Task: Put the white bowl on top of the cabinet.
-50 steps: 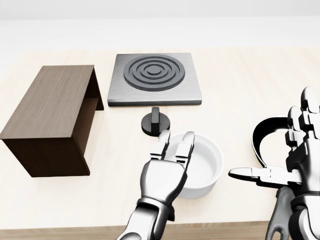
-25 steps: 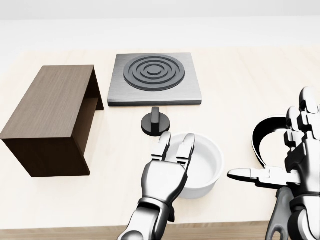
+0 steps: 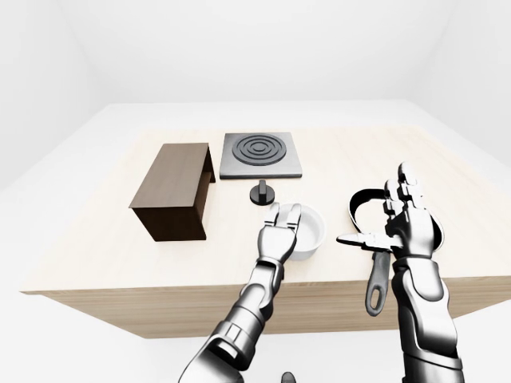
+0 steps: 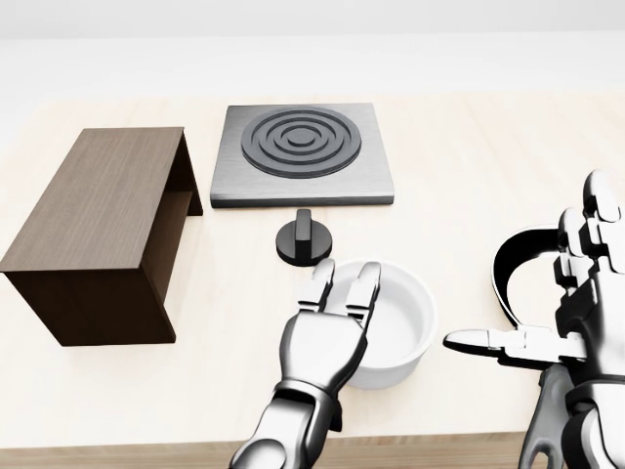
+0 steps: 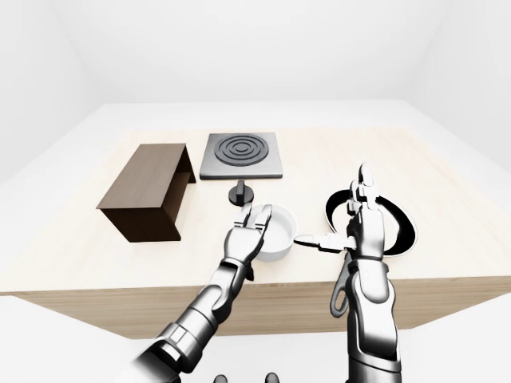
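Two hands open: left hand fingers spread over the bowl rim at its 9 o'clock, probably touching, lining up a grasp; cabinet at 9 o'clock on worktop.

My left hand hangs with fingers spread over the bowl, whose left rim it covers. Just beyond its fingertips stands the knob, with the burner plate past that. To its left, bare table runs to the cabinet. My right hand and the pan crowd the other side.
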Tool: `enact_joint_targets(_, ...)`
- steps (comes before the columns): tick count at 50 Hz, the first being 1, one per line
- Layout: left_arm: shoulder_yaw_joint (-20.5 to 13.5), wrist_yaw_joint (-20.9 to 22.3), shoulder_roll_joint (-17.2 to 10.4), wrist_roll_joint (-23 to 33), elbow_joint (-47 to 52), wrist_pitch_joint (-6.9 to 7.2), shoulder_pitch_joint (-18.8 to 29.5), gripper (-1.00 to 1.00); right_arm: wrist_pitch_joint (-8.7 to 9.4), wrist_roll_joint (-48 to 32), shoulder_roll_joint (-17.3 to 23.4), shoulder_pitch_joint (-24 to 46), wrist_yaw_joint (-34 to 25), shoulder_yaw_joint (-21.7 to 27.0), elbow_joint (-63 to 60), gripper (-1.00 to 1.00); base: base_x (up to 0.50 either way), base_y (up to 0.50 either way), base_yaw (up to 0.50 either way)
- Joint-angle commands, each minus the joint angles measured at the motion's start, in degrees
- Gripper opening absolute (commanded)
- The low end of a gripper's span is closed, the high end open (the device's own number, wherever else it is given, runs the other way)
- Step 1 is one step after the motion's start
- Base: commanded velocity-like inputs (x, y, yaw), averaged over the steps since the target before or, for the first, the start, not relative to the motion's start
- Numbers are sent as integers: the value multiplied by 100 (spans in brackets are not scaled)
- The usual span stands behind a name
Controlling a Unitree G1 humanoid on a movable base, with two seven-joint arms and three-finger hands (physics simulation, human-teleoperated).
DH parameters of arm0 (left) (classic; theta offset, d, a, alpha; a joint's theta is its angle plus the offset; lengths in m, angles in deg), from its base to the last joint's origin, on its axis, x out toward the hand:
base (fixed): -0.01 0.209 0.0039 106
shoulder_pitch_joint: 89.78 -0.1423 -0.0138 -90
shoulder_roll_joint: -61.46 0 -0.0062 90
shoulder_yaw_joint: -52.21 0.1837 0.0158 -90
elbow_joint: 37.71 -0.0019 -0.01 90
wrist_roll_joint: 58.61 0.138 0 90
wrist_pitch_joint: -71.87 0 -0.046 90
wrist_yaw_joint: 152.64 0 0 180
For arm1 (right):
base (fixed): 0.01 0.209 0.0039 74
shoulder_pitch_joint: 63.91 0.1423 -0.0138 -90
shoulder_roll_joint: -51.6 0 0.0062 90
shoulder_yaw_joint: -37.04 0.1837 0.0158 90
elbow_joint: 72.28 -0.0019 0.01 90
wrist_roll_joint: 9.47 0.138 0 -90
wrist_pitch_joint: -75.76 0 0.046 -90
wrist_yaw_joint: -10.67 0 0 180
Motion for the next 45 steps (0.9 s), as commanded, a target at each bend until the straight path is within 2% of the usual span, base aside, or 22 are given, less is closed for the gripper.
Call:
enact_joint_targets(1,-28,-161,41,-85,-417,0,188,100,0,12,10,11,-7,15,8,100,0,0,0)
enact_joint_targets(10,-3,-213,55,-57,-572,0,202,100,0,21,8,2,-10,17,-10,100,0,0,0)
enact_joint_targets(11,-5,-213,52,-60,-587,0,206,92,0,21,7,4,-9,16,-8,100,0,0,0)
enact_joint_targets(12,-12,-228,50,-64,-603,0,218,-17,0,19,6,9,-7,13,5,100,0,0,0)
enact_joint_targets(13,-18,-246,43,-72,-603,0,224,-100,0,14,6,13,-4,8,20,100,0,0,0)
enact_joint_targets(37,75,-202,6,209,-323,0,13,-100,0,-24,-15,-14,-25,-32,16,100,0,0,0)
enact_joint_targets(45,-16,60,-145,229,262,0,-59,-100,0,-50,-33,-24,-19,-65,12,100,0,0,0)
